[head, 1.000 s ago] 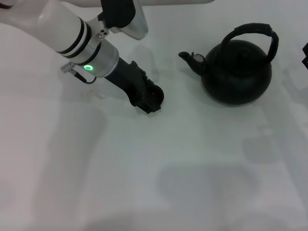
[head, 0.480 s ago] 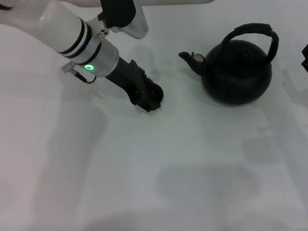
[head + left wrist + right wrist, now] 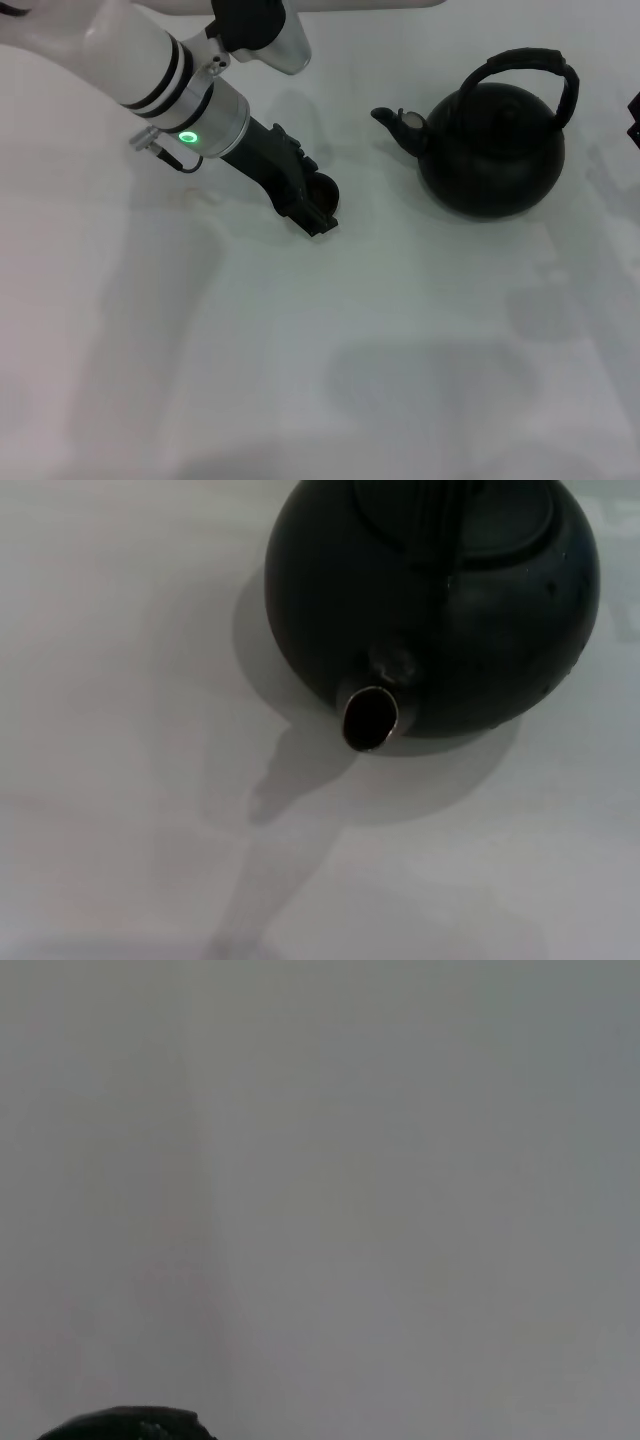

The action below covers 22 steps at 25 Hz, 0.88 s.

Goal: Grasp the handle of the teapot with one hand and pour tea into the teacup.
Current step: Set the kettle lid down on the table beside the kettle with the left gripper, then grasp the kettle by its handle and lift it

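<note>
Left claw [image 3: 318, 205] at teacup [image 3: 322, 190], teapot [image 3: 492, 150] apart

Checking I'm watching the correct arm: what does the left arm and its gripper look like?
The left arm is glossy white with two black rings, then a silver cuff with a green light and a thin cable. The left gripper is matte black and blocky.

1. Teacup [image 3: 322, 190], head view: mostly covered by the left gripper [image 3: 308, 208]; only part of its rim shows, and whether the fingers clasp it cannot be told.
2. Teapot [image 3: 430, 600], left wrist view: upper body and handle [image 3: 432, 520] cut off by the frame edge.
3. Right gripper [image 3: 634, 115], head view: only a dark sliver at the frame edge; state indeterminable.
4. Dark object [image 3: 125, 1424], right wrist view: cut off by the edge, unidentifiable.
</note>
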Motion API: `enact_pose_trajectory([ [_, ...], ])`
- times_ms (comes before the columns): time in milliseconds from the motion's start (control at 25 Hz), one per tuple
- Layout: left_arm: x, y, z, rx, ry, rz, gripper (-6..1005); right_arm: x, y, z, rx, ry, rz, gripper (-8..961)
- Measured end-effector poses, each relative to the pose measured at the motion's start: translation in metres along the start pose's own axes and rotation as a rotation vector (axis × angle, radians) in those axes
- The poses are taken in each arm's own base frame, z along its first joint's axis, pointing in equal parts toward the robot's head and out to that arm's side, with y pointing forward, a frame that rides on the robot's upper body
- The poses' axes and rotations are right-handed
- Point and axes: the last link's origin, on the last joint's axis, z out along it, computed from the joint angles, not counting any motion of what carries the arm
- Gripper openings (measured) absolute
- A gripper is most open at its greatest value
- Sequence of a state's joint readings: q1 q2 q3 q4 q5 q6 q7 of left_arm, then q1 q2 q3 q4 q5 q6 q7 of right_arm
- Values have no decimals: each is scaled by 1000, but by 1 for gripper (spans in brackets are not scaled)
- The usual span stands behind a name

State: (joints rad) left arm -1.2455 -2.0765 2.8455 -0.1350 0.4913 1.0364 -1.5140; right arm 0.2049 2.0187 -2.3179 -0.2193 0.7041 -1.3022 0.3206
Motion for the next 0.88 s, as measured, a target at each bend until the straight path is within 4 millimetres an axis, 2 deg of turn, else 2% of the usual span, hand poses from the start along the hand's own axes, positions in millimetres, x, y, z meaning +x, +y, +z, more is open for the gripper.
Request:
enact_pose_trajectory([
  [120, 1, -1, -1, 2, 2, -3, 883, 0, 0, 0, 1, 0, 0, 864],
  [520, 5, -8, -7, 30, 86, -58, 883, 0, -1, -1, 6, -1, 1, 863],
  [880, -14, -14, -14, 80, 235, -116, 884, -1, -1, 0, 4, -5, 0, 863],
])
